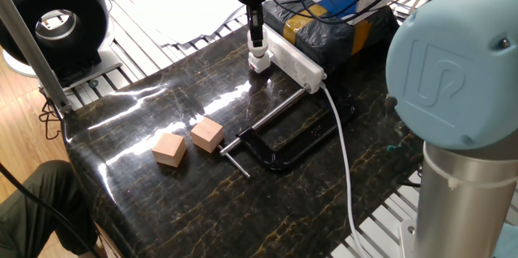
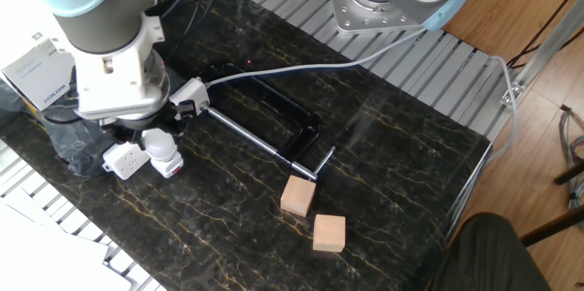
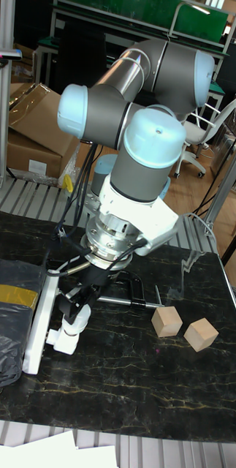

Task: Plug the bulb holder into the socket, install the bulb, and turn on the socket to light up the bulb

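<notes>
The socket (image 1: 296, 60) lies along the table's back edge, and its end with outlet holes shows in the other fixed view (image 2: 126, 159). The bulb holder (image 1: 260, 64) (image 2: 172, 167) sits against that end of the socket, its red mark facing out. Whether it is plugged in I cannot tell. The bulb (image 1: 258, 51) (image 2: 161, 147) (image 3: 77, 319) stands on top of the holder. My gripper (image 1: 257, 45) reaches straight down and is shut on the bulb, its black fingers (image 1: 256, 33) hugging the bulb's sides. In the other fixed view the wrist flange hides the fingers.
A black C-clamp (image 1: 283, 141) (image 2: 274, 131) lies mid-table beside the socket's white cable (image 1: 344, 157). Two tan wooden cubes (image 1: 169, 150) (image 1: 207, 135) sit toward the front left. A black bag with a box on it (image 1: 332, 19) is behind the socket.
</notes>
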